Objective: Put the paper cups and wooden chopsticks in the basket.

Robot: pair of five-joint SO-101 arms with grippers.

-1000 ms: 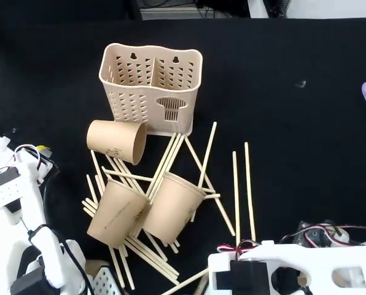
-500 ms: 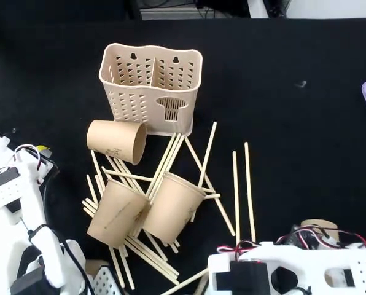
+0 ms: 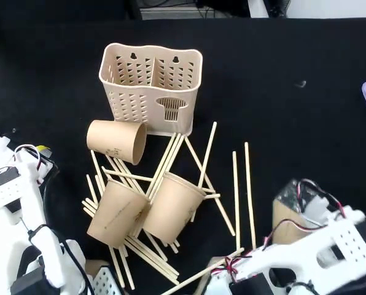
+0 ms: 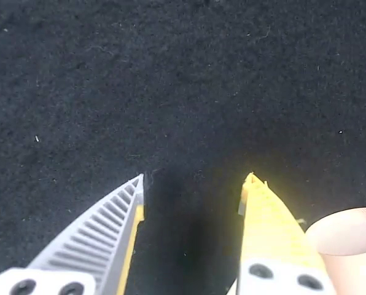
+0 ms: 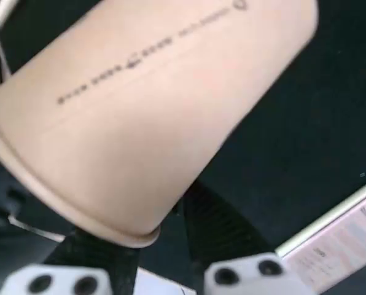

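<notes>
Near right of counter (image 3: 306, 123): cup (image 5: 152, 104) gripped, basket (image 3: 140, 101) far left

The empty basket was found standing well apart from the right pincer (image 3: 293, 203), beyond it and to its left. Paper cups (image 3: 116, 141) and wooden chopsticks (image 3: 241, 184) were seen lying jumbled just before the basket. The cup was clamped across its wall by that pincer, the nearer arm's. The left pincer (image 4: 195, 184) was held part open, gripping nothing.
</notes>
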